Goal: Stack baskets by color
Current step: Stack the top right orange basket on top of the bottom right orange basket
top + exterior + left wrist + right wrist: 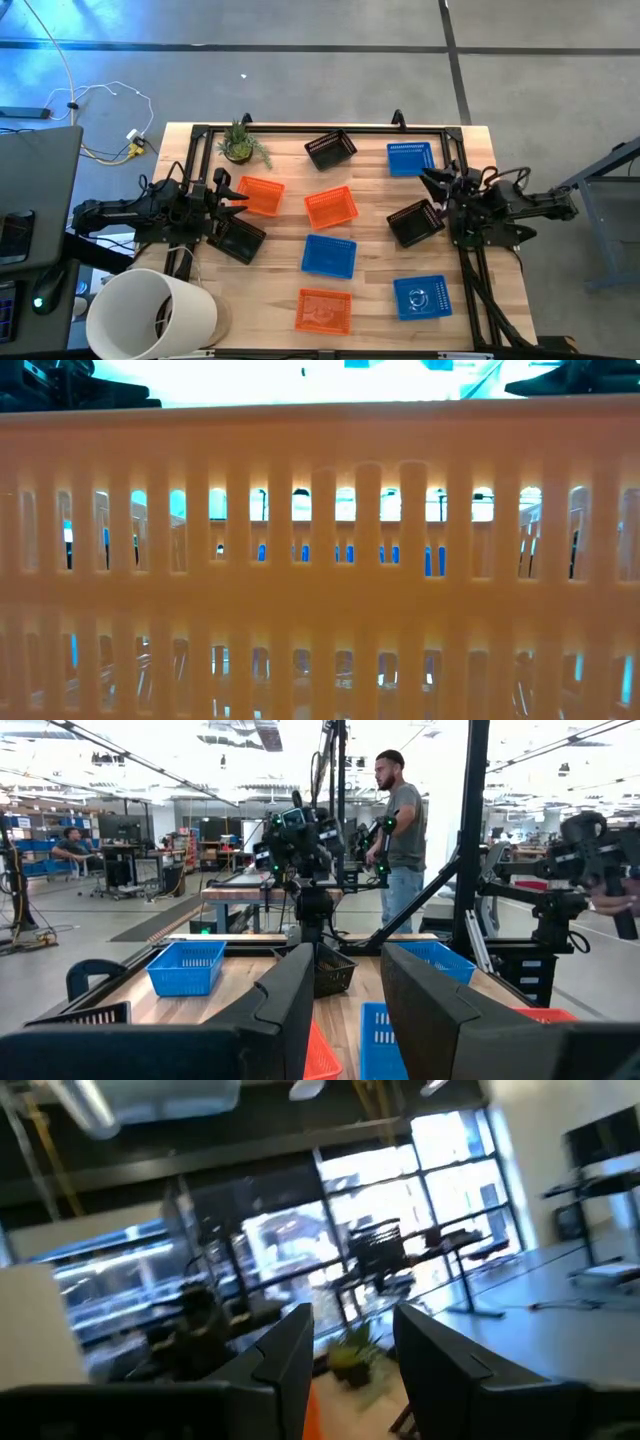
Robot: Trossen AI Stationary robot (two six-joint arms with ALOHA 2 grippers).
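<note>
Several baskets lie singly on the wooden table [500, 250], none on another. Three are orange [262, 195] [330, 207] [323, 310], three blue [410, 158] [329, 255] [422, 297] and three black [330, 149] [415, 222] [237, 238]. My left gripper [236, 193] hovers open at the table's left edge, beside the left orange basket and above the left black one. My right gripper [430, 182] hovers open at the right edge, between the far blue basket and the right black one. In both wrist views the fingers [290, 1010] [285, 1365] have nothing between them.
A small green potted plant [240, 143] stands at the far left corner. A big white bucket [150, 315] lies off the near left corner. The near orange basket's wall [320, 510] fills the low view. A person [400, 830] stands in the room beyond the table.
</note>
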